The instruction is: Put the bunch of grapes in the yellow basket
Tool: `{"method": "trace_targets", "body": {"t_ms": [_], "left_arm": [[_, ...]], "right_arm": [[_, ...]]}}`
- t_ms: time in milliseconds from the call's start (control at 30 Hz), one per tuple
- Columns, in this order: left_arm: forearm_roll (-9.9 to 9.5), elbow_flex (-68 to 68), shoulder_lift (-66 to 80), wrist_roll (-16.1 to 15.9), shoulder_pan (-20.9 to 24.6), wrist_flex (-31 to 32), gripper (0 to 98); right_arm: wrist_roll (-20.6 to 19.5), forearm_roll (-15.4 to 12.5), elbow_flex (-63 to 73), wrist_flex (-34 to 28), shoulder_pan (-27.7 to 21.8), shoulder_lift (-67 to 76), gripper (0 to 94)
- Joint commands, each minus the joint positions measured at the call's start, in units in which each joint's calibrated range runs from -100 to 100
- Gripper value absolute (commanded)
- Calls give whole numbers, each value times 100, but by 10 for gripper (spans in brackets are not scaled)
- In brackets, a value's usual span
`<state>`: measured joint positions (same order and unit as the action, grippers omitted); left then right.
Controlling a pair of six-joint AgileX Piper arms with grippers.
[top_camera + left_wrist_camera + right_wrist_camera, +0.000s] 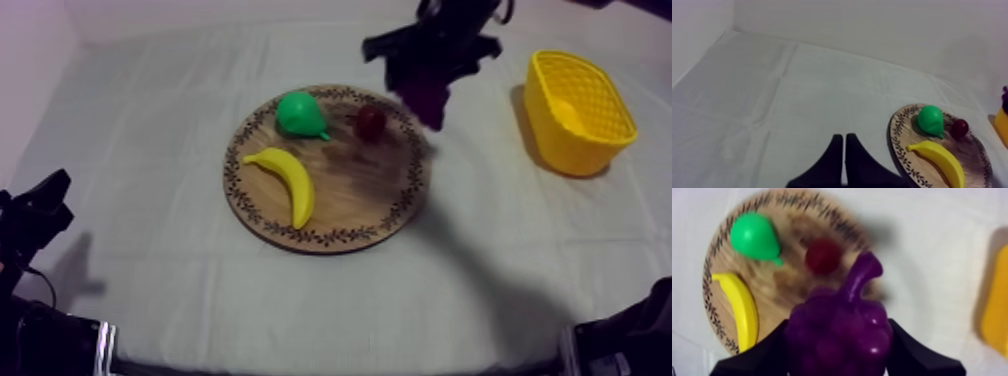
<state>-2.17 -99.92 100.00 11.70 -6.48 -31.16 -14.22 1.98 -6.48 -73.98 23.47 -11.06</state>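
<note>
pear [300,113] beside small red fruit [371,122], apart | banana [288,182] near pear, not touching | grey-white cloth [150,120] beneath

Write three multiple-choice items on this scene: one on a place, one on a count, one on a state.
1. Where is the bunch of grapes? A: on the wooden board. B: in the right end effector. C: in the yellow basket.
2. How many fruits lie on the wooden board? A: one. B: two. C: three.
3. How is the left end effector? A: shut on nothing. B: open. C: shut on a fruit.

Key:
1. B: its fingers flank the bunch, held clear of the board.
2. C: the pear, banana and small red fruit lie there.
3. A: its fingers lie together as a narrow wedge.
</note>
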Motion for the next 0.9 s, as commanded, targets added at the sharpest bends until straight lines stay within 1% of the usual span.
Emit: {"method": "trace_targets", "body": {"t_ms": [0,167,300,400,533,667,867], "left_arm": [[0,3,0,-1,0,3,1],[0,3,0,-1,0,3,1],[0,3,0,-1,0,3,1],[0,3,0,-1,0,3,1],[0,3,0,-1,0,3,1],[0,3,0,-1,0,3,1],[0,3,0,-1,0,3,1]], "right_arm": [[167,72,-26,-13,-220,557,302],[587,246,-156,48,-728,1199,308],[1007,339,-349,338,-1201,1607,317],[1351,359,-484,586,-1572,1822,336],[1763,322,-674,1006,-2076,1943,346],[2038,243,-788,1431,-2537,1862,340],[2296,90,-955,1868,-3040,1510,347]]}}
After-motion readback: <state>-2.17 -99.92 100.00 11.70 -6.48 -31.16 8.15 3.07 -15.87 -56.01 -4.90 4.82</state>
